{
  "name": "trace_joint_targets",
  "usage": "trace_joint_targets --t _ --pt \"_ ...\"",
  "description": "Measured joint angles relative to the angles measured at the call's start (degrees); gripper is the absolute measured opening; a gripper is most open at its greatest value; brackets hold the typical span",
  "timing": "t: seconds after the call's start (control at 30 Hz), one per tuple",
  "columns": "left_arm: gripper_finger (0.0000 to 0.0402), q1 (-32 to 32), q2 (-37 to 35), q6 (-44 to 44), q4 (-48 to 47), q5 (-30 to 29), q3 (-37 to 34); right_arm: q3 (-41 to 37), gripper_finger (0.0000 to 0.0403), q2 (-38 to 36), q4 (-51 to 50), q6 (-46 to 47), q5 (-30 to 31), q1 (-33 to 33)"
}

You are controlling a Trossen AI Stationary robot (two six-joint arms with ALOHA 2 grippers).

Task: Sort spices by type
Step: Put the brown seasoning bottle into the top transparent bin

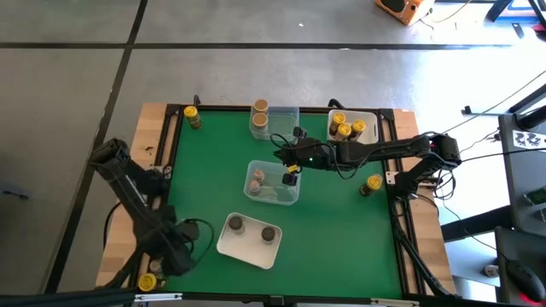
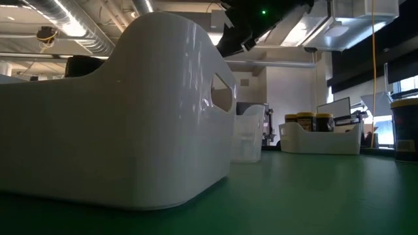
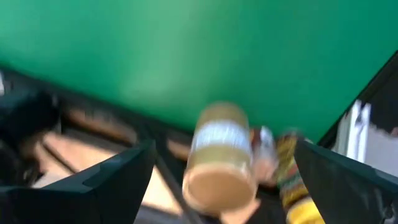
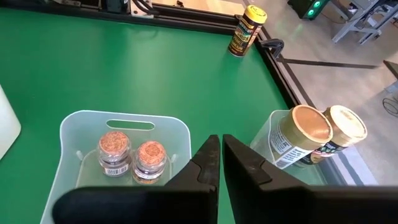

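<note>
My right gripper (image 1: 290, 177) hovers shut over the clear middle tray (image 1: 273, 183), touching nothing. That tray (image 4: 124, 155) holds two brownish-topped jars (image 4: 115, 149). My left gripper (image 1: 158, 266) is open at the table's near-left corner. In its wrist view a tan-topped jar (image 3: 217, 155) shows between the wide-apart fingers, untouched, with a yellow-topped jar (image 3: 292, 186) beside it. The far clear tray (image 1: 275, 119) holds tan-topped jars (image 4: 305, 127). The far-right white tray (image 1: 352, 126) holds yellow-topped jars. The near white tray (image 1: 250, 234) holds two dark grey-topped jars.
Loose yellow-topped jars stand at the far-left corner (image 1: 192, 115) and near the right edge (image 1: 371, 184). In the low view the near white tray (image 2: 130, 117) blocks most of the table. Open green mat lies left of the middle tray and along the near right.
</note>
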Motion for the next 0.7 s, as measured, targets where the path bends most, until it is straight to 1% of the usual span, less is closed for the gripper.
trace_joint_targets --t 0.13,0.33,0.57,0.7 --pt "0.0381 -3.03 0.00 -1.31 -0.09 3.52 0.00 0.00 0.0021 0.02 0.11 0.04 0.00 0.00" --pt "0.0381 -6.44 0.00 -4.52 1.90 4.34 -0.02 0.00 0.0021 0.09 0.31 -0.14 0.00 0.02" --pt "0.0381 -10.49 0.00 -2.80 0.96 3.75 -0.02 0.00 0.0021 0.11 0.31 -0.31 0.00 0.02" --pt "0.0381 -12.44 0.00 -2.96 0.48 0.56 -0.02 0.00 0.0021 0.11 0.33 -0.31 0.00 0.02"
